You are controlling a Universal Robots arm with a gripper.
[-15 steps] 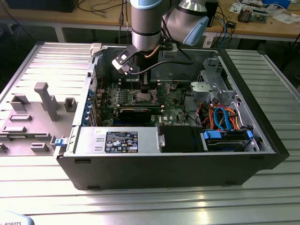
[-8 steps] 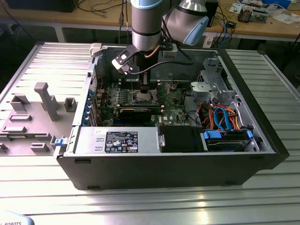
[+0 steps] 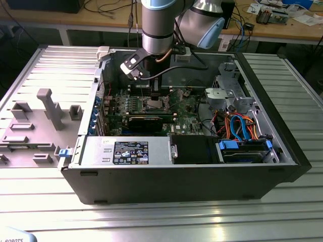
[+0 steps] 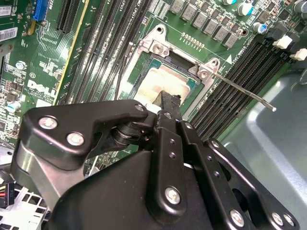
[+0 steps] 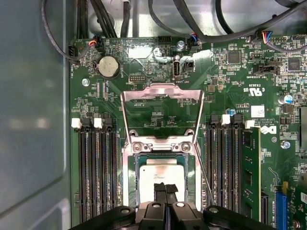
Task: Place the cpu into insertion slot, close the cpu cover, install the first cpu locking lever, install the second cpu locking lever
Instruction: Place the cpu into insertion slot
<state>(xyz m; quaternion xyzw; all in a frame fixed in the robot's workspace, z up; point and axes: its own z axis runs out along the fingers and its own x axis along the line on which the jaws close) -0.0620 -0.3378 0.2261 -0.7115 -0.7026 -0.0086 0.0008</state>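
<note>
The gripper (image 5: 166, 187) has its fingers pressed narrowly together with nothing between them, the tips low over the cpu (image 5: 160, 171); whether they touch it cannot be told. The cpu lies flat inside the insertion slot (image 5: 128, 172), its near edge hidden behind the fingertips, and in the second wrist view the gripper's black body covers the slot's near side. The cpu cover (image 5: 162, 90) stands swung open beyond the slot, away from the gripper. A thin locking lever (image 5: 205, 177) slants free beside the slot. Black memory slots (image 5: 96, 172) flank it on the green motherboard (image 5: 225, 72). In the exterior view the arm (image 3: 157, 25) reaches down into the open computer case (image 3: 176, 184) on the ribbed desk (image 3: 151, 217).
</note>
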